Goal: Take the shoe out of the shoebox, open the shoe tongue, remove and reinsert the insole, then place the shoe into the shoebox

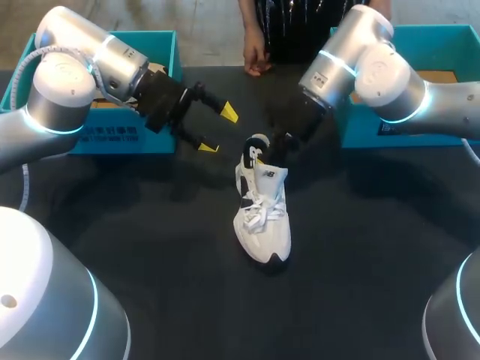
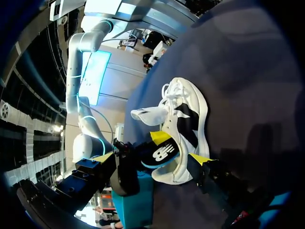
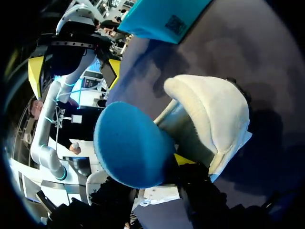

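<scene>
Looking at a white shoe (image 1: 262, 217) with black patches, standing on its sole near the middle of the black tabletop (image 1: 360, 285). Toe toward 6 o'clock, heel toward 12, laces bunched over the front. So, out of the box for now. Two teal boxes at the back: left shoebox (image 1: 112, 139) at roughly 10 o'clock from the shoe, right shoebox (image 1: 450, 37) at roughly 2, both well apart from it.

Over at 10 o'clock from the heel, the left fingers (image 1: 229, 112): spread wide open, gripping nothing, up in the air, near the shoe but not touching, yellow tips aimed its way. Straight ahead of them in that wrist's view, the shoe's side and its heel opening.

Then the right arm (image 1: 360, 67), in from 2 o'clock, wrist parked right at the heel collar. Blue insole (image 3: 128, 148) partly out of the shoe's opening, sitting right up against the right fingers (image 3: 183, 160) and hiding all but one yellow tip. Open or clamped on it? Honestly can't tell.
</scene>
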